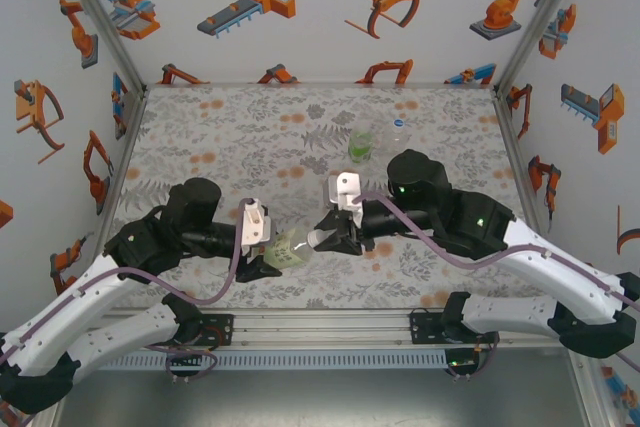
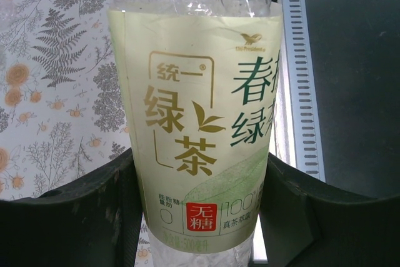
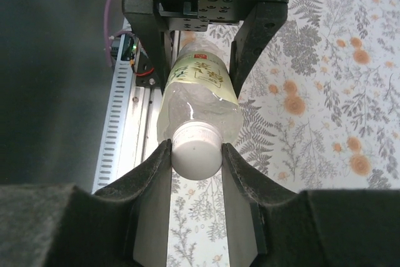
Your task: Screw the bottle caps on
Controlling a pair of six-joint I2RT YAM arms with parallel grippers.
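Floral-print table [image 1: 250,137], robot-patterned walls [image 1: 330,27]; left gripper [image 1: 266,247] clamps green-label bottle [image 2: 194,110], right gripper [image 1: 326,239] pinches white cap [image 3: 196,152].

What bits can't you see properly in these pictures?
Left wrist: the green tea bottle is cut off by the top and bottom edges.
Right wrist: the right gripper covers the white cap's sides; tightness unclear.
Top external: the two far bottles are too small to tell whether capped.

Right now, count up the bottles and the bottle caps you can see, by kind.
Bottles: 3: yellow-green-label bottle, green-label bottle, plain bottle
Caps: 1 that I can make out: white cap
Total: 4
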